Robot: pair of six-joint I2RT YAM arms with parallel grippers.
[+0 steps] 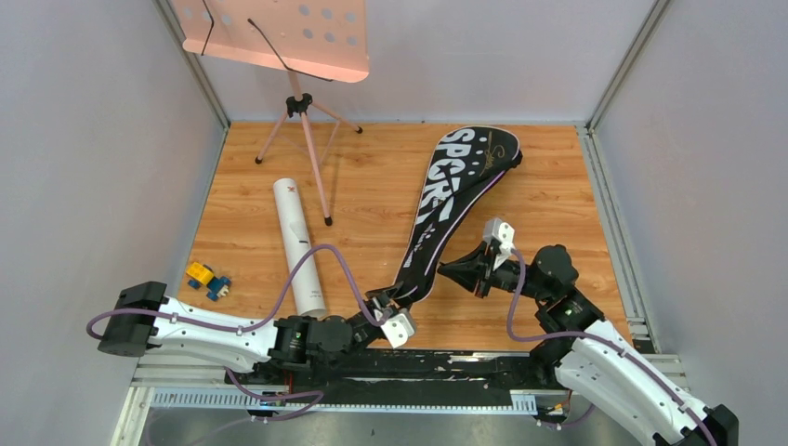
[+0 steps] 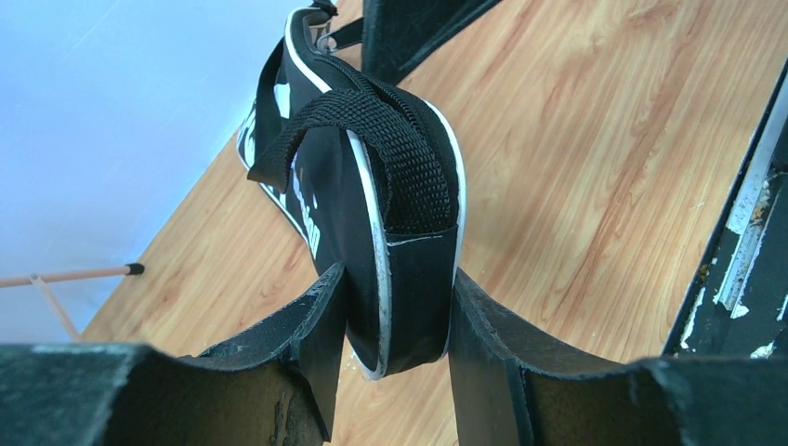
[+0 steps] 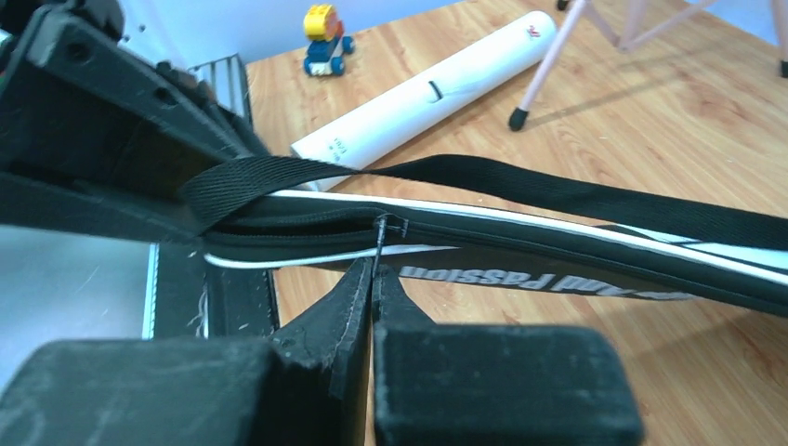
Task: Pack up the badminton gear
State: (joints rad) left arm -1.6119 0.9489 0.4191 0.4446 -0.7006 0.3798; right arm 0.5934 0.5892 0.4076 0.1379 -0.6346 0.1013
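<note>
The black SPORT bag [image 1: 446,200] slants up from the wooden table [image 1: 558,186], its wide end far centre and its narrow end held in the air near the arm bases, turned on edge there. The left gripper [image 2: 398,279] is clamped on that narrow end, one finger each side, under the webbing strap [image 2: 400,149]; the right gripper [image 3: 376,269] has its fingers pinched together on the zipper pull [image 3: 381,237] at the bag's edge. A white tube [image 1: 299,246] lies left of the bag, a yellow-blue toy [image 1: 206,279] further left, and a pink music stand [image 1: 288,37] at the far left.
</note>
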